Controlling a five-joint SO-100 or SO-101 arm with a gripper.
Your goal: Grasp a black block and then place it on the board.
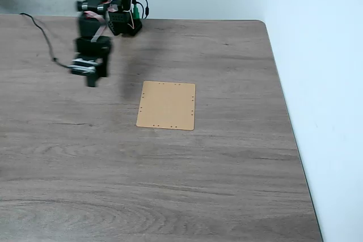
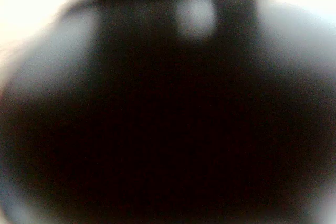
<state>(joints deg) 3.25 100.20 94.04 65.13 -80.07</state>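
In the fixed view the tan board [image 1: 167, 106] lies flat near the middle of the table. My black arm reaches down at the far left, and its gripper [image 1: 91, 81] points at the tabletop a short way left of the board. Its jaws merge into one dark shape, so their state is unclear. The black block is hidden; I cannot pick it out beneath or in the gripper. The wrist view is a dark blurred mass [image 2: 168, 129] very close to the lens, too blurred to name.
The grey-brown wood-grain table [image 1: 198, 185] ends at a white wall along its right edge and at the back. A thin black cable [image 1: 44, 37] trails over the far left of the table towards the arm.
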